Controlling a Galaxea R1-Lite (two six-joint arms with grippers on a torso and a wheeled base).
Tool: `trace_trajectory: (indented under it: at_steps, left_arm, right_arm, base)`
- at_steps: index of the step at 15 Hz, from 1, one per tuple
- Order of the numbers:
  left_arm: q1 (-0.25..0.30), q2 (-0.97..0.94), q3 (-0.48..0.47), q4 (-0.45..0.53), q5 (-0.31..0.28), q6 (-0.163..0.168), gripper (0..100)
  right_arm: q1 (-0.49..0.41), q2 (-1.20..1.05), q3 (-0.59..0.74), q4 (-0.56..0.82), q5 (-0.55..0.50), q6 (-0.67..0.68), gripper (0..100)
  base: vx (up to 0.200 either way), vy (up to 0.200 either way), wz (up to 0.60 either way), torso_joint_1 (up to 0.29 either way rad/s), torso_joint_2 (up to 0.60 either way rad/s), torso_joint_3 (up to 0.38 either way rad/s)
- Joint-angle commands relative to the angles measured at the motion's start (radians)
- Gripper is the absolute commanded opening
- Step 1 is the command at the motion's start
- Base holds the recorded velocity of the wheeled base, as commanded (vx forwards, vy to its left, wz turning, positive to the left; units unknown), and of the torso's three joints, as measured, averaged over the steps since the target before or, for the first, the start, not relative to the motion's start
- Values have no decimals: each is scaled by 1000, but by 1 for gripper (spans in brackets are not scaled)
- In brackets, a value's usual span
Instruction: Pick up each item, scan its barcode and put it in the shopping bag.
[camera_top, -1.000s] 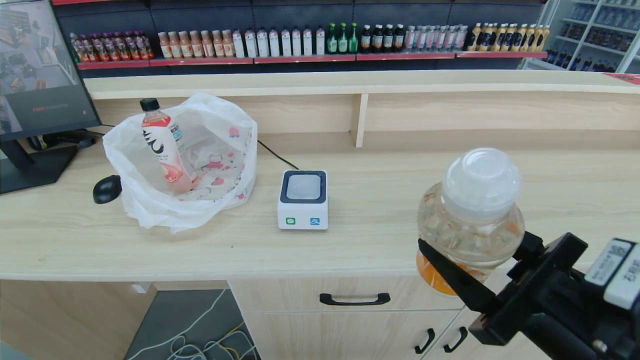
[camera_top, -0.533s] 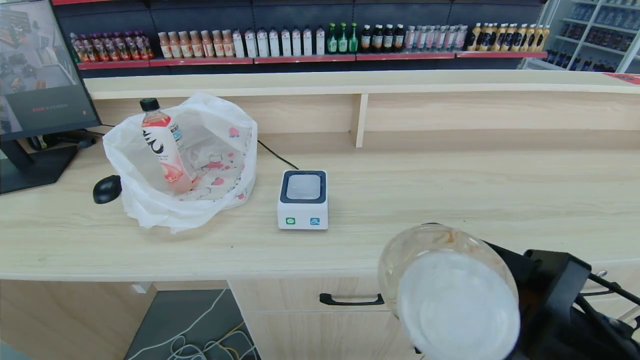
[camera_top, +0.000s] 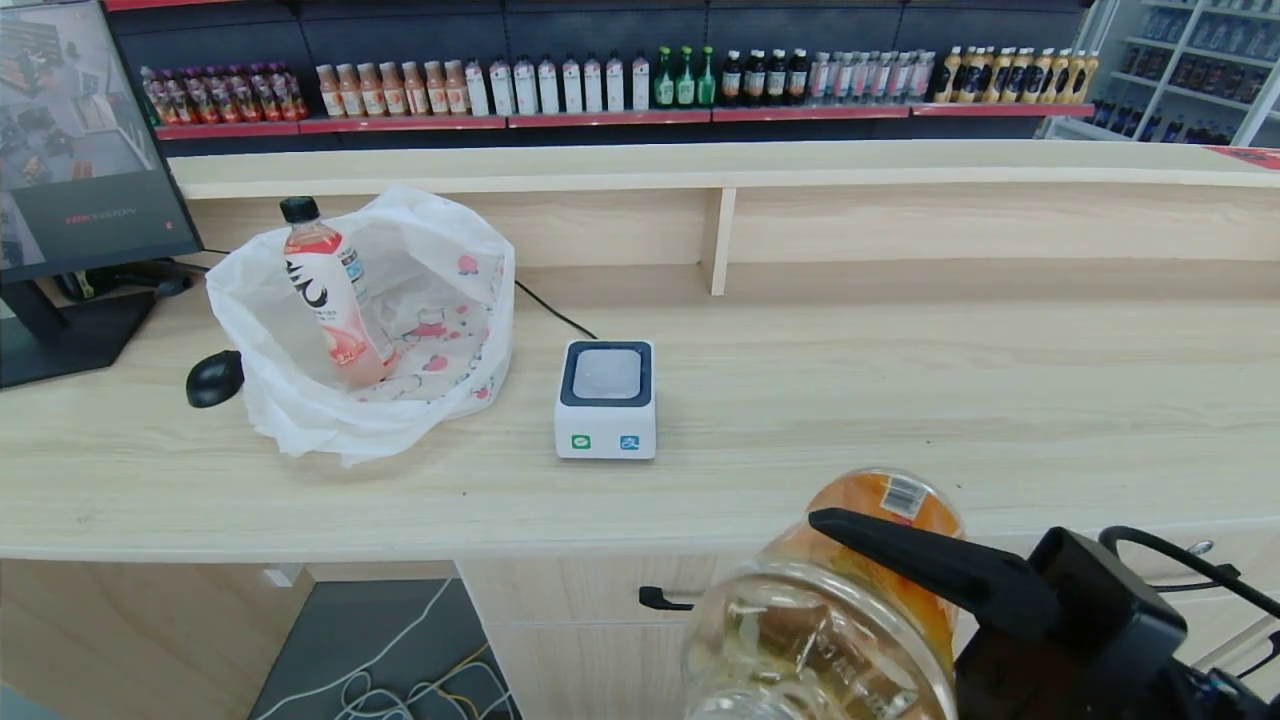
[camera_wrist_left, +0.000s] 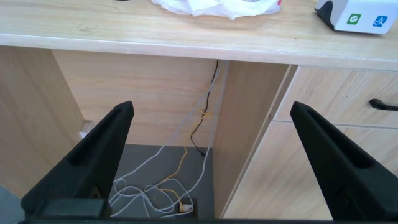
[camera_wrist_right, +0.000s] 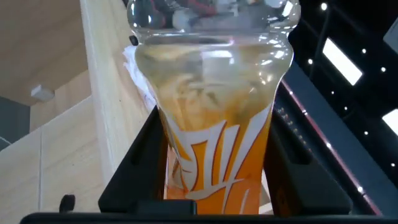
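1 pink bottle leaned in the shopping bag beside a mouse. The scanner stood between that bag and the right gripper, which clamped the orange bottle tipped by the counter's front edge, its cap cut off. Left gripper gaped wide below.

Glossy clear plastic bottle; matt wood-grain counter; thin crinkled plastic bag.

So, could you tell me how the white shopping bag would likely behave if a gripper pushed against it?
The shopping bag looks like thin crumpled film, so it would probably fold rather than resist. Being light, it may slide on the smooth counter. The leaning bottle inside could topple.
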Motion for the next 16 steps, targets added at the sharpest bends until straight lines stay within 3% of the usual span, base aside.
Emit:
trace_trajectory:
  at_steps: [1, 5, 12, 16]
  left_arm:
    - [0, 0, 0, 0, 0, 0, 100]
    - [0, 0, 0, 0, 0, 0, 100]
    - [0, 0, 0, 0, 0, 0, 100]
    - [0, 0, 0, 0, 0, 0, 100]
  right_arm:
    - [1, -5, -8, -2, 0, -60, 0]
    - [38, 23, -28, -2, 2, -236, 0]
    - [22, 47, -84, -2, 164, -393, 0]
    - [19, 38, -103, -2, 168, -462, 0]
  base:
    - [0, 0, 0, 0, 0, 0]
    - [0, 0, 0, 0, 0, 0]
    - [0, 0, 0, 0, 0, 0]
    - [0, 0, 0, 0, 0, 0]
